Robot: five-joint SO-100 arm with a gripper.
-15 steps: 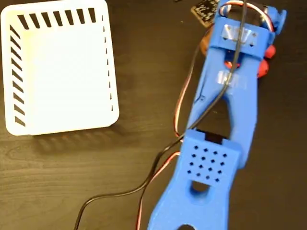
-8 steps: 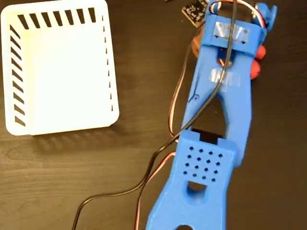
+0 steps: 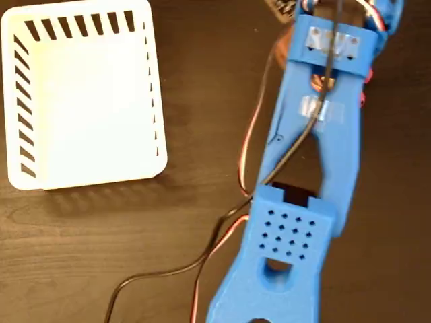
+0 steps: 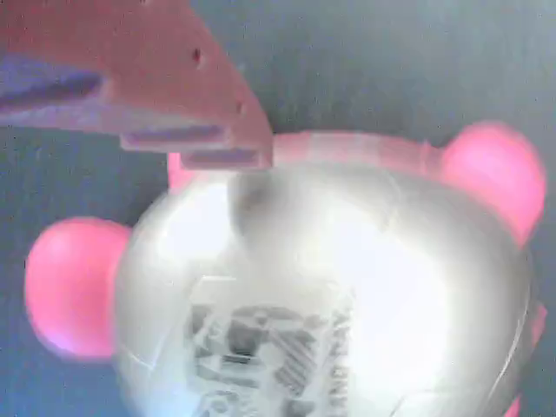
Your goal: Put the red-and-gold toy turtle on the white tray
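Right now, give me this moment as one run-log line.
phase: closing in on turtle | red-and-gold toy turtle: on table under arm, not lifted | one finger above shell | grip: cannot tell | white tray: empty, left in fixed view

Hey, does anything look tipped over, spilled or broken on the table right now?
Nothing stands out. The tray sits flat and empty on the dark table. The turtle lies shell-up in the wrist view, its code facing the camera, with one tool finger over its edge. The arm hides it almost entirely in the fixed view.

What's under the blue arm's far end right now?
The red-and-gold toy turtle lies below the pincer; the wrist view shows its shiny shell and printed code. From above, the blue arm covers nearly all of it. The white tray holds nothing.
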